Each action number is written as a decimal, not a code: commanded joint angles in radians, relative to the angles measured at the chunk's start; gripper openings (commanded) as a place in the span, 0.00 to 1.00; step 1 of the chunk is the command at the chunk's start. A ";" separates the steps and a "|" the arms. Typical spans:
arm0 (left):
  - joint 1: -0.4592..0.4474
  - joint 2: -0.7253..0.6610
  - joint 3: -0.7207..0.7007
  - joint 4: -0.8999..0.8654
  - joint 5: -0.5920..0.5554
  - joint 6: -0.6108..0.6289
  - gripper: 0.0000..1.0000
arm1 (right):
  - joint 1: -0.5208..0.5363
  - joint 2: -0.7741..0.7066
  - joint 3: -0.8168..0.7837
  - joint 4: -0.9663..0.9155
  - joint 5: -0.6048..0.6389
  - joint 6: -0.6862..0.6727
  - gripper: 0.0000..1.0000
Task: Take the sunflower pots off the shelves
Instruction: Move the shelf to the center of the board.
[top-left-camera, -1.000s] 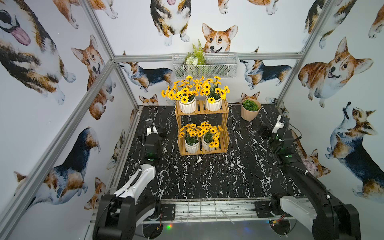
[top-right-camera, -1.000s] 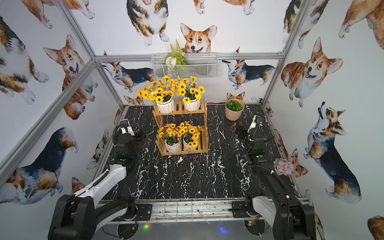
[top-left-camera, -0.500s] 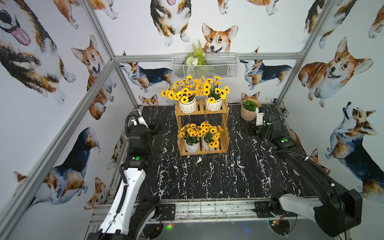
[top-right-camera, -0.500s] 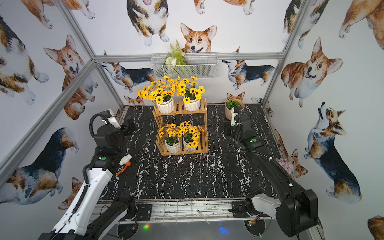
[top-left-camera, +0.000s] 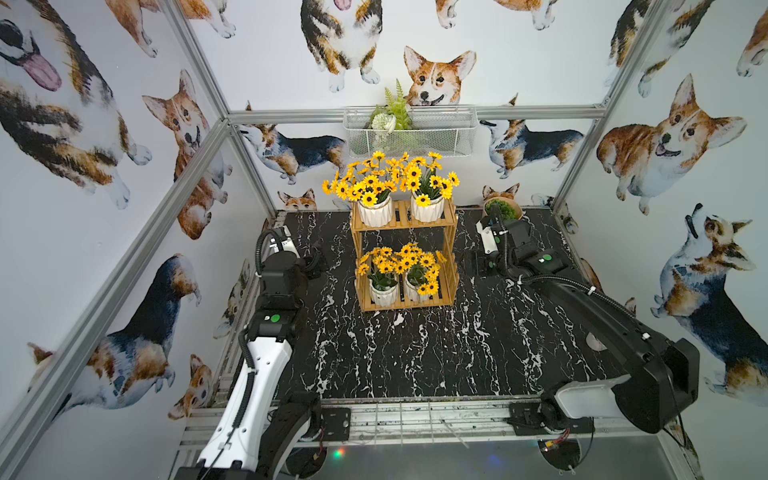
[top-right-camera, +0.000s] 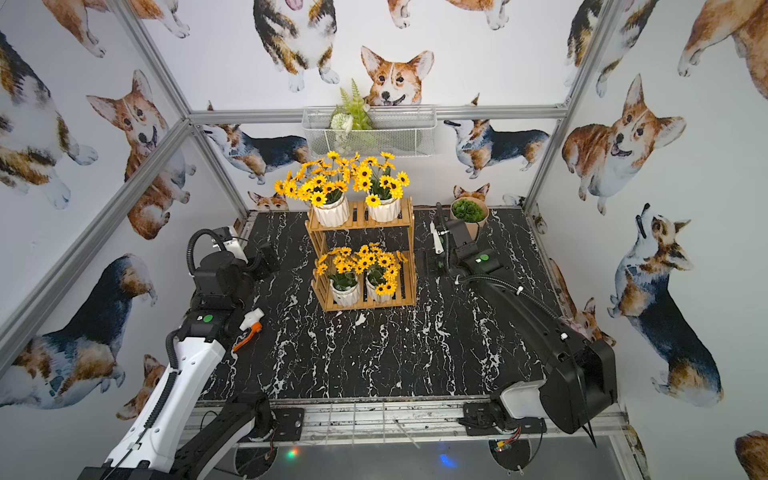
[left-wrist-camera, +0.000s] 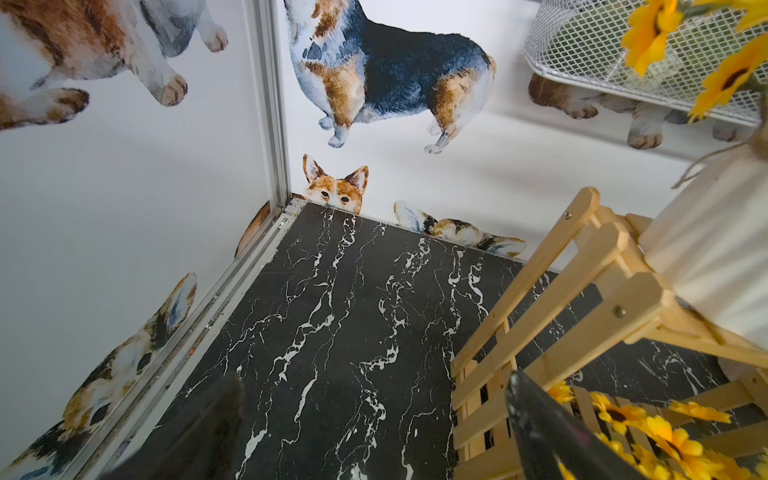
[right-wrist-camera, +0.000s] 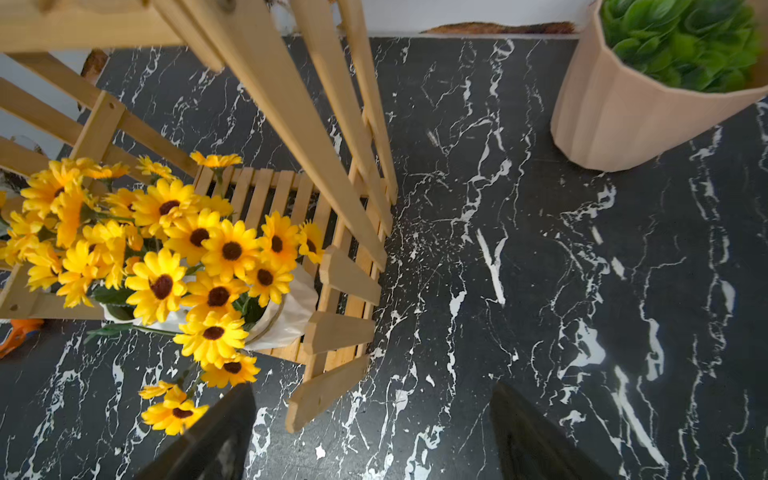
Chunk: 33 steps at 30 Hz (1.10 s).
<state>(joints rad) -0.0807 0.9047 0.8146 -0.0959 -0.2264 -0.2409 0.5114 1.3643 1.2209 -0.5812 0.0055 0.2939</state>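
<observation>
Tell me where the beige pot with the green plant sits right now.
In both top views the beige pot stands on the black table near the back wall, right of the wooden shelves and apart from them, toward the far right corner.

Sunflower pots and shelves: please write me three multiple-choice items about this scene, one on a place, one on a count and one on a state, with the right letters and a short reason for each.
1. Where does the beige pot stand?
A. on the upper shelf
B. on the table, apart from the shelves
C. on the lower shelf

2. How many sunflower pots stand on the shelves?
A. two
B. three
C. four

3. How is the right claw?
A. shut on a sunflower pot
B. open and empty
C. shut on a shelf post

Right letters:
1 B: the right wrist view shows it on the black marble, with a gap to the rack.
2 C: both top views show two pots on each tier.
3 B: its fingers stand wide apart and grip nothing.
</observation>
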 joint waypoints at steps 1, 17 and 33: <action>0.000 -0.003 -0.007 0.030 0.018 -0.030 1.00 | 0.011 0.020 0.014 -0.044 -0.029 0.044 0.87; 0.000 -0.009 -0.031 0.045 0.040 -0.044 1.00 | 0.070 0.147 0.055 -0.015 0.076 0.126 0.71; -0.001 -0.009 -0.058 0.063 0.034 -0.056 1.00 | 0.086 0.226 0.070 0.034 0.104 0.155 0.60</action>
<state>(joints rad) -0.0807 0.8974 0.7616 -0.0719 -0.1894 -0.2832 0.5903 1.5799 1.2785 -0.5770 0.0811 0.4232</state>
